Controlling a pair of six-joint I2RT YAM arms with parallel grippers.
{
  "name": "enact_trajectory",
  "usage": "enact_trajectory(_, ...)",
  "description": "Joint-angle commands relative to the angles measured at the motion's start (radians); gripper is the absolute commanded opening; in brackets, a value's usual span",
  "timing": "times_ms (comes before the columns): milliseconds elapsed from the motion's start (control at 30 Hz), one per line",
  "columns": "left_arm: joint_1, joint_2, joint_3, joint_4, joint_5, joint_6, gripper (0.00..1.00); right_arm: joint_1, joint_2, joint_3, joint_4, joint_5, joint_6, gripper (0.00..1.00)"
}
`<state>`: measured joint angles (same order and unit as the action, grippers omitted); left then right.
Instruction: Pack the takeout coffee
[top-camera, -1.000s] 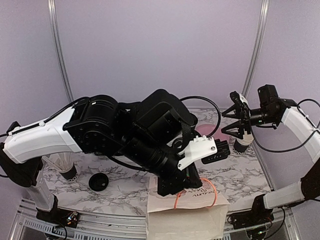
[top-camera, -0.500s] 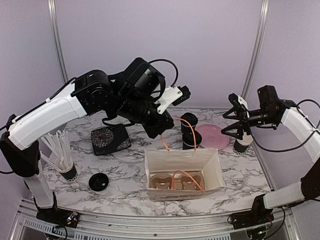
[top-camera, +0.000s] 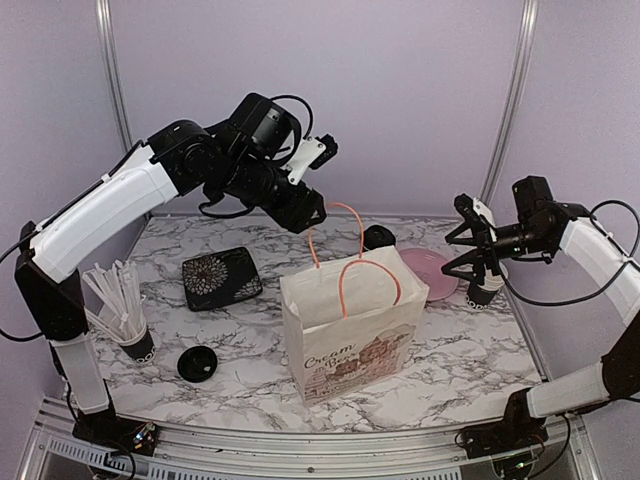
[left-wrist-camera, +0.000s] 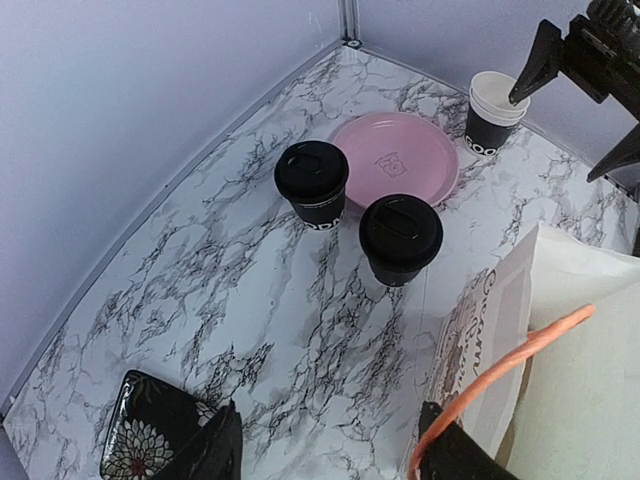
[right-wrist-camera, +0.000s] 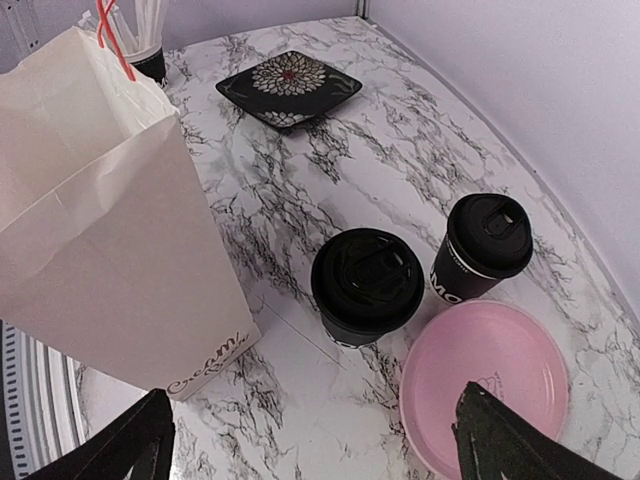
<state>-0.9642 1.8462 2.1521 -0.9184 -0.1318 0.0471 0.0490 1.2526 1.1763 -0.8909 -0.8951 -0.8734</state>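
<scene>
At the lower left of the overhead view I see a black cup of white straws (top-camera: 130, 325), and just right of it a loose black lid (top-camera: 197, 363) lying flat on the marble table (top-camera: 480, 350). Above them sits a black floral tray (top-camera: 222, 277). Upper centre, my left gripper (top-camera: 312, 215) hangs over the white paper bag (top-camera: 350, 335), which stands upright mid-frame. Its jaws are parted, and an orange handle (left-wrist-camera: 520, 345) runs up beside one finger, unpinched. Behind the bag, outside it, stand a first lidded cup (left-wrist-camera: 313, 182) just beside the pink plate (left-wrist-camera: 400, 165) and a second lidded cup (left-wrist-camera: 401, 238) nearer the bag. At the right an unlidded cup (top-camera: 483, 290) stands by the plate, and my right gripper (top-camera: 465, 248) hovers just over it, jaws spread wide, holding nothing.
</scene>
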Motion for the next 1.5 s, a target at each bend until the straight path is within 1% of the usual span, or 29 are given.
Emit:
enact_trajectory(0, -0.005, -0.083, -0.095, 0.021, 0.083, -0.086, 0.63, -0.001, -0.011, 0.004, -0.01, 0.01, -0.019, 0.95)
enact_trajectory(133, -0.005, -0.135, -0.23, 0.022, 0.18, -0.12, 0.64, -0.001, -0.024, -0.004, -0.022, 0.019, -0.028, 0.95)
enact_trajectory(233, -0.005, -0.129, -0.275, 0.023, 0.206, -0.086, 0.63, -0.001, -0.033, -0.01, -0.017, 0.016, -0.027, 0.95)
enact_trajectory(300, -0.005, -0.109, -0.275, 0.021, 0.218, -0.066, 0.6, -0.002, -0.031, -0.01, -0.011, 0.014, -0.023, 0.95)
enact_trajectory(433, -0.005, -0.075, -0.259, 0.02, 0.274, -0.052, 0.44, -0.001, -0.018, -0.001, -0.019, 0.011, -0.021, 0.94)
enact_trajectory(500, -0.005, -0.067, -0.253, 0.017, 0.287, -0.018, 0.34, -0.002, -0.017, 0.001, -0.022, 0.016, -0.022, 0.94)
enact_trajectory(633, -0.005, -0.086, -0.256, 0.002, 0.305, 0.011, 0.17, 0.0, -0.014, 0.007, -0.004, 0.034, -0.001, 0.94)
enact_trajectory(700, -0.005, -0.106, -0.274, -0.011, 0.311, 0.029, 0.1, 0.01, -0.003, 0.012, 0.017, 0.058, 0.021, 0.93)
enact_trajectory(767, -0.004, -0.126, -0.298, -0.027, 0.298, 0.039, 0.01, 0.046, 0.018, 0.019, 0.042, 0.117, 0.043, 0.93)
enact_trajectory(900, 0.008, -0.172, -0.339, -0.062, 0.292, 0.041, 0.0, 0.144, 0.09, 0.061, 0.082, 0.263, 0.088, 0.91)
enact_trajectory(1033, 0.032, -0.248, -0.397, -0.091, 0.278, 0.036, 0.0, 0.197, 0.206, 0.186, 0.039, 0.354, 0.119, 0.91)
enact_trajectory(1167, 0.063, -0.308, -0.474, -0.091, 0.261, 0.033, 0.0, 0.219, 0.334, 0.293, -0.016, 0.386, 0.143, 0.92)
enact_trajectory(1233, 0.078, -0.321, -0.507, -0.096, 0.248, 0.037, 0.0, 0.233, 0.382, 0.332, -0.036, 0.397, 0.149, 0.93)
enact_trajectory(1333, 0.108, -0.324, -0.529, -0.109, 0.221, 0.041, 0.0, 0.258, 0.449, 0.394, -0.079, 0.42, 0.145, 0.97)
enact_trajectory(1467, 0.127, -0.326, -0.543, -0.109, 0.228, 0.036, 0.0, 0.297, 0.508, 0.442, -0.105, 0.481, 0.135, 0.99)
